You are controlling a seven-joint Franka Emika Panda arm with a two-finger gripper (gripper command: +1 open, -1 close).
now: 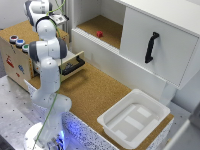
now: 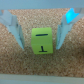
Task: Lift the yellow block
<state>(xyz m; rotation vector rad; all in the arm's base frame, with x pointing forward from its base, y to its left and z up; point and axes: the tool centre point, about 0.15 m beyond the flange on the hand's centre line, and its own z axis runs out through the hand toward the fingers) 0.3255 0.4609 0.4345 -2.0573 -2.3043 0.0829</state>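
The yellow block (image 2: pixel 41 40), marked "T" on one face, sits between the wide-spread claw (image 2: pixel 40 31) fingers.

1. Yellow block (image 2: pixel 41 40), wrist view: the upper face bears a dark mark that reads as a plain bar, like a dash.
2. Same yellow block, side face turned towards the camera: a second dark mark reading as a "T" standing upside down.
3. Wooden box (image 1: pixel 15 62), exterior view: its front panel carries small red and blue markings, too blurred to read.
4. No other text, number, brand or sign can be read in either view.
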